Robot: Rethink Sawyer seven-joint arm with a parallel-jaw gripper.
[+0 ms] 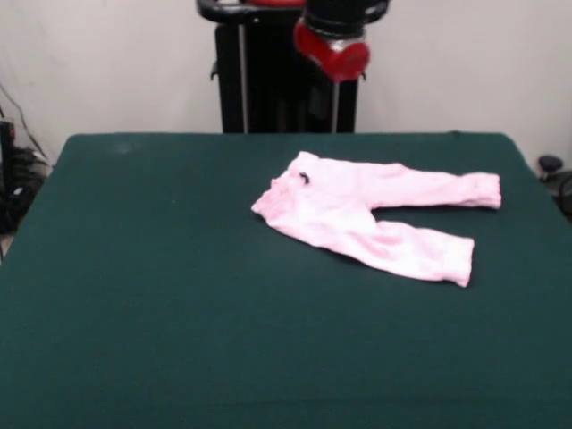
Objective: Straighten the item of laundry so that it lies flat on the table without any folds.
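The pale pink baby trousers (344, 210) lie spread on the dark green table (134, 286), right of centre toward the far side. The waistband points left, with the tiny dark bow (304, 178) on it. Both legs run to the right and splay apart: the far leg ends at a cuff (483, 189), the near leg at a cuff (457, 260). The cloth shows light wrinkles on the near leg. The red and black gripper shows at the top edge, above the table's far side.
The robot's black pedestal (277, 89) stands behind the table's far edge. Cables and dark gear (13, 179) lie off the left edge, and a small dark object (550, 165) sits off the right edge.
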